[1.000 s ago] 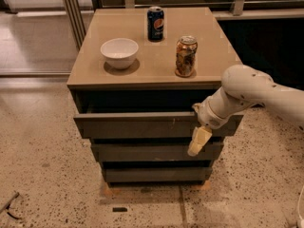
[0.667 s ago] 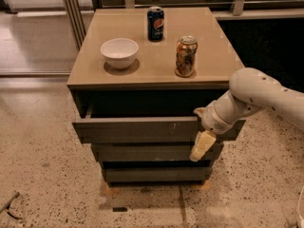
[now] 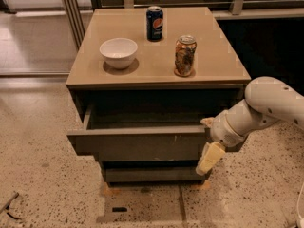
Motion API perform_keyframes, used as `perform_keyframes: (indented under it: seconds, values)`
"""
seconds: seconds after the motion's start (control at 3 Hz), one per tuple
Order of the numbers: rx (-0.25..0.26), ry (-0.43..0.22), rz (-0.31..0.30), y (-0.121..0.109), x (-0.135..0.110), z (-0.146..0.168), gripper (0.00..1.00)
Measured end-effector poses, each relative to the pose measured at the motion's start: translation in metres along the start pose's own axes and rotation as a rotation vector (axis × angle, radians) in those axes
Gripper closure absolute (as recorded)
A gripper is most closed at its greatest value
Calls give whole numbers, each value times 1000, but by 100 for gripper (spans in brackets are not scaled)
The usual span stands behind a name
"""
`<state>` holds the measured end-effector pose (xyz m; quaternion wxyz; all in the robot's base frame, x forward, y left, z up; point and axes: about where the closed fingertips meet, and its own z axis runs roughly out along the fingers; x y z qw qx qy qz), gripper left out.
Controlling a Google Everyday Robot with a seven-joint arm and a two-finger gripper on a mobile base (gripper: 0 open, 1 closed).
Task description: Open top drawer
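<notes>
The top drawer, a wide grey-brown handleless front, stands pulled well out of the cabinet, and its dark inside shows behind the front. My gripper is at the drawer's right end, on the white arm coming in from the right. One pale finger hangs down in front of the drawer front and the other tip sits at its top edge, so the jaws are open at the front panel.
On the tan cabinet top stand a white bowl, a blue soda can and a brown patterned can. A narrower lower drawer front shows below. Speckled floor surrounds the cabinet; a metal rail runs behind.
The top drawer has slid further out toward the camera, and my gripper has moved outward with its right end.
</notes>
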<state>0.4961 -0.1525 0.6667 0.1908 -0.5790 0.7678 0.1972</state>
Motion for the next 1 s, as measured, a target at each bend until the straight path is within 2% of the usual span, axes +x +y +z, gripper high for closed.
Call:
perform_keyframes:
  seconds: [0.67, 1.0]
  values:
    - [-80, -19, 56, 66, 10, -13, 0]
    - [-80, -19, 56, 66, 10, -13, 0]
